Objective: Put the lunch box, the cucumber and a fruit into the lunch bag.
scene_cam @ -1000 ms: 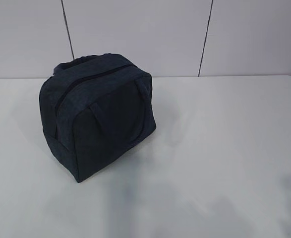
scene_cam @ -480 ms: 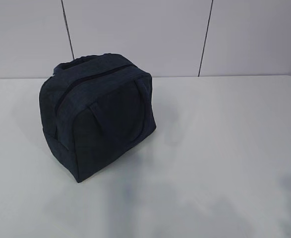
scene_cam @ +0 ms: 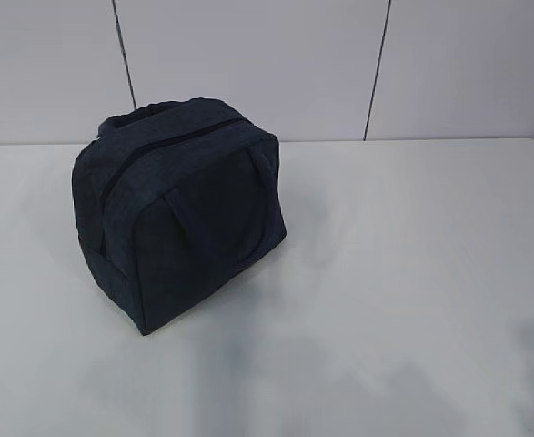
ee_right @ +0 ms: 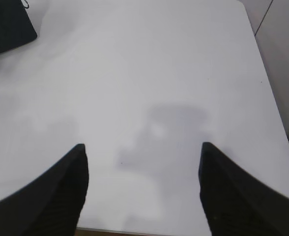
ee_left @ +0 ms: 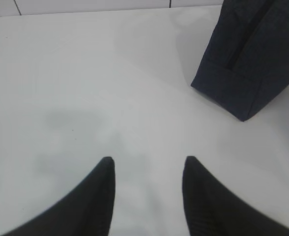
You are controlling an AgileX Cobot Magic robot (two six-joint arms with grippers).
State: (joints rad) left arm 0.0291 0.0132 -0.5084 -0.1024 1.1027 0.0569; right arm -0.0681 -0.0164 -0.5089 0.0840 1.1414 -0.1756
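- Lunch bag point(scene_cam: 180, 214): dark navy, boxy, standing upright on the white desk point(scene_cam: 403, 273), left of centre in the exterior view and close to the desk's rear edge.
- Zipper point(scene_cam: 157, 146): runs along the top of the bag from the near-left end to the far-right end; it appears closed, though the dark fabric makes the seam hard to read.
- Handles: one loop handle point(scene_cam: 216, 205) lies flat against the side panel facing the camera; a second shows only as a small hump point(scene_cam: 148, 107) behind the top edge.
- Left gripper point(ee_left: 148, 164): hovers above bare desk surface with its two dark fingers point(ee_left: 100, 196) spread apart and nothing between them. In the left wrist view a lower corner of the bag occupies the upper right, well apart from the fingertips.
- Right gripper point(ee_right: 143, 150): hovers above bare desk surface near the desk's right side, its fingers point(ee_right: 223, 191) spread wider than the left pair, nothing between them. In the right wrist view only one corner of the bag enters at the upper left, far from the fingertips.
- Neither arm appears in the exterior view; only faint shadows fall on the near part of the desk.
- Background: a pale panelled wall point(scene_cam: 248, 64) with two dark vertical seams stands behind the desk.
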